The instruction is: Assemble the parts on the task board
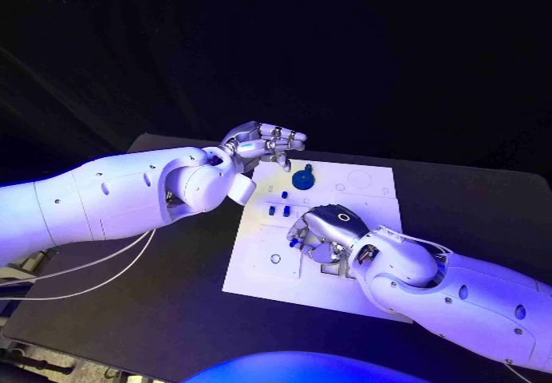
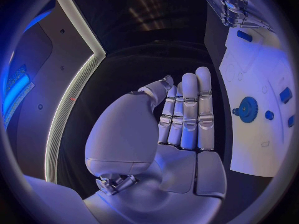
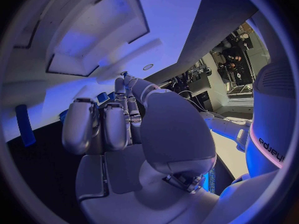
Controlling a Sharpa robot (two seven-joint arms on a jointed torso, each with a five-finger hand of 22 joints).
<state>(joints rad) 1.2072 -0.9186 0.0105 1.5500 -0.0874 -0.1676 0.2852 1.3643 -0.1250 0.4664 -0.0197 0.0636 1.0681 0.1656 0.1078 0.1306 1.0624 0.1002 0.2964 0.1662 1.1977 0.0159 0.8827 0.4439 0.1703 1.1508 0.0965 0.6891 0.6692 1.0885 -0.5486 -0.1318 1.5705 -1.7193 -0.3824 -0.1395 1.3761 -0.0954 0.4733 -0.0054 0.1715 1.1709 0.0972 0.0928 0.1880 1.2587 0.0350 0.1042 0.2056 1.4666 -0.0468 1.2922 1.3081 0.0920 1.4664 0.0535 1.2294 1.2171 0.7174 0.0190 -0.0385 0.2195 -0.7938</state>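
Observation:
The white task board (image 1: pixel 366 199) lies in the middle of the black table. A blue gear (image 1: pixel 302 177) sits near its far edge, also plain in the left wrist view (image 2: pixel 248 109). Two short blue pegs (image 1: pixel 277 211) stand in the board's left half. My left hand (image 1: pixel 263 144) hovers above the board's far left corner, fingers straight and side by side (image 2: pixel 188 114), holding nothing. My right hand (image 1: pixel 327 234) is bent down onto the board's middle, fingers curled (image 3: pixel 106 124). A small blue part (image 3: pixel 102 97) shows at its fingertips, seemingly pinched against the thumb.
More blue pieces (image 2: pixel 285 94) stand on the board (image 2: pixel 249 69) nearer me than the gear. A blue bar (image 3: pixel 25 125) lies by the board's edge near my right hand. Several empty holes and recesses (image 1: pixel 276 258) mark the board. White cables (image 1: pixel 104 267) hang beside my left arm.

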